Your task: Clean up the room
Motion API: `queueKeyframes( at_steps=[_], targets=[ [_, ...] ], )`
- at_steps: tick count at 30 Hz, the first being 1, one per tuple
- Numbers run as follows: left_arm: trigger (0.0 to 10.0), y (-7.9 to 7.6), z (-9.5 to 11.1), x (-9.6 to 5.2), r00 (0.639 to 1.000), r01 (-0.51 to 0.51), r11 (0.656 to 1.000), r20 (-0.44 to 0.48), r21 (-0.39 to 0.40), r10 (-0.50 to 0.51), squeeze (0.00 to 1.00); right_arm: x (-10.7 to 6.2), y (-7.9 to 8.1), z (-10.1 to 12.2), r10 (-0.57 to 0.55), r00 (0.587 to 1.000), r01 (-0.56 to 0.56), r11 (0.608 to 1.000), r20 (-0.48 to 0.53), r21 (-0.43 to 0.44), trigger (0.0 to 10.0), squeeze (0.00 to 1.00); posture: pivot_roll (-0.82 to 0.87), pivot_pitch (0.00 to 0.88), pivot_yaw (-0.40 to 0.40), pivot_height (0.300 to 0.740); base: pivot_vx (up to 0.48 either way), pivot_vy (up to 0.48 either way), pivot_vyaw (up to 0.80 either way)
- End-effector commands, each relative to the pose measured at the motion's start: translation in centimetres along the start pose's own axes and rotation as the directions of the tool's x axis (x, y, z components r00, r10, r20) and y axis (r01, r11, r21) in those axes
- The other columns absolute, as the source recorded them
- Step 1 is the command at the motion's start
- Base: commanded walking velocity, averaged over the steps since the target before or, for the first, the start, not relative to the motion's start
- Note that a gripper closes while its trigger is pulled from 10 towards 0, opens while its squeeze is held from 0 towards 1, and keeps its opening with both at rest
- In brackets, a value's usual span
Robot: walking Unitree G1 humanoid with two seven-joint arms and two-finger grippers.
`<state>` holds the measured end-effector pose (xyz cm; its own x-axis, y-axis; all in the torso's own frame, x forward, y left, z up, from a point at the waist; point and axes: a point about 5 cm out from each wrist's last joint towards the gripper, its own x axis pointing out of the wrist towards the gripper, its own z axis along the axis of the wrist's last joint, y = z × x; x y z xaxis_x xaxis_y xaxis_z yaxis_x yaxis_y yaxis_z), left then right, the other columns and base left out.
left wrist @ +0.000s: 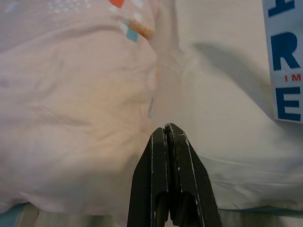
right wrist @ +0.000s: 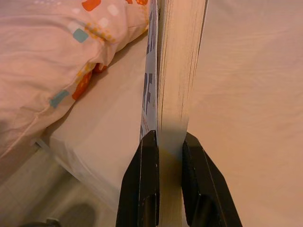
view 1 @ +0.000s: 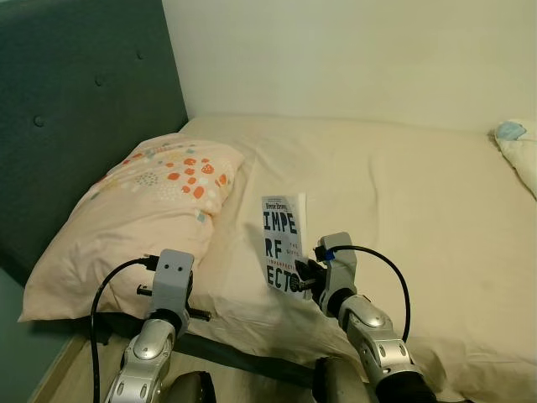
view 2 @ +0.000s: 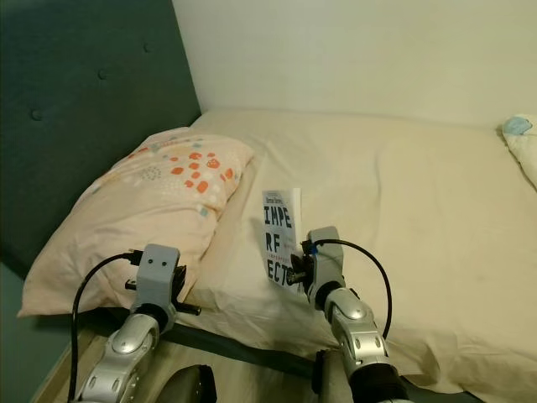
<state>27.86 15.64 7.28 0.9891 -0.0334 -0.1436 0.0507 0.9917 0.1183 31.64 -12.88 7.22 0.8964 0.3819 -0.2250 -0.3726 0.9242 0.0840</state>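
Note:
A white paperback book (view 1: 284, 242) with large dark letters on its cover is held upright above the near part of the bed, just right of the pillow. My right gripper (view 1: 304, 280) is shut on the book's lower edge; in the right wrist view both black fingers (right wrist: 147, 156) clamp the book (right wrist: 176, 71) from each side. My left gripper (left wrist: 165, 130) is shut with nothing in it, low at the bed's near edge and pointing at the pillow's front corner. The left wrist (view 1: 172, 281) sits in front of the pillow.
A pale pink pillow (view 1: 147, 210) with orange spots lies at the head of the bed against a dark blue-grey padded headboard (view 1: 75, 109). The cream sheet (view 1: 403, 193) spreads to the right. A second pillow's corner (view 1: 516, 143) shows at far right. Wooden floor (view 1: 59, 374) lies below.

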Motion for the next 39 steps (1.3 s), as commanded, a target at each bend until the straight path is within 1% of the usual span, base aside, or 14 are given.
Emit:
queueKeyframes(
  at_steps=[1, 4, 8, 9, 10, 12, 16, 19, 28, 31, 35, 36, 38, 39],
  targets=[
    [10.0, 0.1, -0.5, -0.3, 1.0, 0.005, 1.0, -0.02, 0.014, -0.004, 0.0, 0.0, 0.5, 0.3, 0.023, 0.999, -0.023, 1.0, 0.021, 0.011, 10.0, 0.0, -0.04, 0.085, 0.016, 0.582, 0.0, 0.0, 0.0],
    [10.0, 0.2, -0.5, -0.4, 1.0, 0.005, 1.0, -0.019, 0.016, -0.005, 0.0, 0.2, 0.7, 0.8, 0.051, 0.998, -0.052, 0.998, 0.035, 0.022, 10.0, 0.0, -0.04, 0.086, 0.016, 0.577, 0.0, 0.0, 0.0],
    [10.0, 1.1, -0.5, -0.4, 1.0, -0.009, 1.0, -0.015, 0.016, 0.009, 0.0, 0.5, 1.5, 2.3, 0.222, 0.975, -0.222, 0.975, 0.016, -0.014, 10.0, 0.0, -0.04, 0.092, 0.017, 0.577, 0.0, 0.0, 0.0],
    [10.0, 1.5, -0.4, -0.5, 1.0, -0.016, 1.0, -0.011, 0.017, 0.016, 0.0, 0.4, 1.9, 3.3, 0.347, 0.938, -0.347, 0.937, -0.012, -0.049, 10.0, 0.0, -0.04, 0.109, 0.012, 0.577, 0.0, 0.0, 0.0],
    [10.0, 1.5, -0.4, -0.5, 1.0, -0.016, 1.0, -0.011, 0.017, 0.016, 0.0, 0.4, 1.9, 3.3, 0.347, 0.938, -0.347, 0.937, -0.012, -0.049, 10.0, 0.0, -0.04, 0.109, 0.012, 0.577, 0.0, 0.0, 0.0],
    [10.0, 2.5, -0.3, -0.6, 0.999, -0.032, 0.999, -0.006, 0.025, 0.032, 0.0, 0.1, 1.7, 5.0, 0.514, 0.85, -0.527, 0.837, -0.118, -0.151, 10.0, 0.0, -0.04, 0.119, 0.006, 0.577, 0.0, 0.0, 0.0],
    [10.0, 3.0, -0.3, -0.7, 0.999, -0.039, 0.999, -0.002, 0.031, 0.039, 0.0, 0.1, 0.9, 5.9, 0.553, 0.813, -0.581, 0.79, -0.182, -0.195, 10.0, 0.0, -0.03, 0.132, -0.006, 0.577, 0.0, 0.0, 0.0],
    [10.0, 4.5, 0.1, -1.4, 0.998, -0.063, 0.997, 0.021, 0.04, 0.062, 0.0, 0.7, -2.4, 9.8, 0.583, 0.761, -0.645, 0.731, -0.286, -0.225, 10.0, 0.0, -0.02, 0.158, -0.02, 0.577, 0.0, 0.0, 0.0],
    [10.0, 6.8, 0.7, -2.8, 0.993, -0.112, 0.992, 0.037, 0.066, 0.11, 0.0, -0.1, -6.2, 10.8, 0.476, 0.65, -0.723, 0.628, -0.592, -0.288, 10.0, 0.0, 0.03, 0.221, -0.057, 0.577, 0.0, 0.0, 0.0],
    [10.0, 7.3, 0.8, -3.4, 0.992, -0.123, 0.99, 0.037, 0.074, 0.12, 0.0, -0.2, -6.9, 10.7, 0.405, 0.644, -0.719, 0.611, -0.649, -0.332, 10.0, 0.0, 0.05, 0.243, -0.064, 0.577, 0.0, 0.0, 0.0],
    [10.0, 8.1, 1.6, -4.9, 0.991, -0.13, 0.987, 0.047, 0.1, 0.125, 0.0, 0.5, -7.8, 11.3, 0.229, 0.719, -0.643, 0.578, -0.657, -0.502, 10.0, 0.0, 0.08, 0.279, -0.078, 0.577, 0.0, 0.0, 0.0],
    [10.0, 8.0, 1.8, -5.1, 0.992, -0.124, 0.986, 0.052, 0.108, 0.119, 0.0, 0.7, -7.8, 11.4, 0.201, 0.732, -0.635, 0.548, -0.652, -0.544, 10.0, 0.0, 0.08, 0.279, -0.078, 0.577, 0.0, 0.0, 0.0],
    [10.0, 7.8, 2.3, -5.4, 0.992, -0.116, 0.987, 0.062, 0.115, 0.109, 0.0, 0.9, -8.0, 11.3, 0.09, 0.753, -0.624, 0.411, -0.652, -0.664, 10.0, 0.0, 0.1, 0.292, -0.082, 0.577, 0.0, 0.0, 0.0],
    [10.0, 7.8, 2.3, -5.4, 0.992, -0.116, 0.987, 0.062, 0.115, 0.109, 0.0, 0.9, -8.0, 11.3, 0.09, 0.753, -0.624, 0.411, -0.652, -0.664, 10.0, 0.0, 0.1, 0.292, -0.082, 0.577, 0.0, 0.0, 0.0]
  ],
)
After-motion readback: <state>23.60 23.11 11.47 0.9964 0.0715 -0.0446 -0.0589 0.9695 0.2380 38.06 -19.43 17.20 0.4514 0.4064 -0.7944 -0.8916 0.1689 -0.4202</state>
